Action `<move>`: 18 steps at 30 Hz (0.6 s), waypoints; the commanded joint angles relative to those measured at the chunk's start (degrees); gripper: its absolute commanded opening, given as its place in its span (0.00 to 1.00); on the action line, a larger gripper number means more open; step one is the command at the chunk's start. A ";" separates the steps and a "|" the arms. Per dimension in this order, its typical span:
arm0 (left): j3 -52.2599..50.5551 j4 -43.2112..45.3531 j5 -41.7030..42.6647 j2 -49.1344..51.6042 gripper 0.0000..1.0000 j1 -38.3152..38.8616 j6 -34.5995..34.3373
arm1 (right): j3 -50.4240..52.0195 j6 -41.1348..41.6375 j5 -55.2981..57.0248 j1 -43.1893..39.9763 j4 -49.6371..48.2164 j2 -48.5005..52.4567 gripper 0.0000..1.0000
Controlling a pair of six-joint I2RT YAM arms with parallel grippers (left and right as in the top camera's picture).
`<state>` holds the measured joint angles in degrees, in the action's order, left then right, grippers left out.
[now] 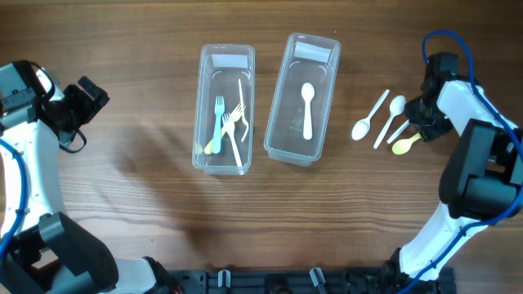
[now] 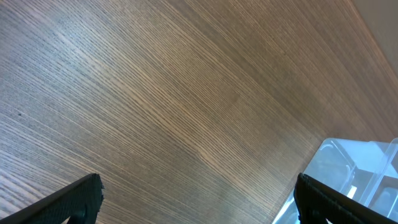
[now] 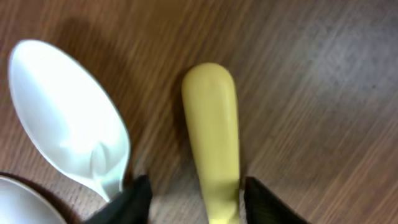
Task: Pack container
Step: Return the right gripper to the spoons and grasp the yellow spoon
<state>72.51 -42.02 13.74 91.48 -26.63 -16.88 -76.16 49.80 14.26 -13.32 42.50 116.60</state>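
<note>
- Two containers: left container (image 1: 227,61), overlapping forks (image 1: 219,114), uncountable; right container (image 1: 288,131), one white spoon (image 1: 308,110).
- Desk (image 1: 122,204): one yellow spoon (image 3: 211,124), three loose white spoons (image 1: 360,129) beside.
- Right fingers (image 3: 267,202) apart astride yellow spoon; left fingers (image 2: 68,202) spread.

Overhead straight down on table (image 1: 163,204); right wrist close above yellow spoon (image 3: 211,124), shared

The brown wooden counter (image 2: 186,93) fills most of the view. The black left claw (image 2: 199,208) has its two tips spread wide apart at the bottom corners. A clear plastic box (image 2: 348,165) peeks in at the bottom right.
</note>
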 commanded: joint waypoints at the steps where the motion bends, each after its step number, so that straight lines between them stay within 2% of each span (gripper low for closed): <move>1: 0.59 0.15 0.09 -0.79 1.00 -0.17 -0.48 | 1.31 -0.24 -2.73 -0.04 0.66 4.13 0.32; 3: 0.59 0.15 0.07 -0.79 1.00 -0.17 -0.48 | 1.66 -0.28 -2.73 -0.04 0.72 4.13 0.14; 5: 0.59 0.15 0.07 -0.79 1.00 -0.17 -0.50 | 1.66 -0.31 -2.71 -0.04 1.22 4.13 0.05; 15: 0.59 0.15 0.07 -0.79 1.00 -0.17 -0.50 | 1.57 -2.54 -0.98 -0.04 2.32 3.76 0.04; 18: 0.59 0.15 0.09 -0.79 1.00 -0.17 -0.50 | 0.72 -4.52 1.33 -0.02 3.76 -0.24 0.04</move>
<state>72.51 -42.00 13.74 91.48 -26.63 -16.88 -76.66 48.23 14.13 -13.28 44.34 116.79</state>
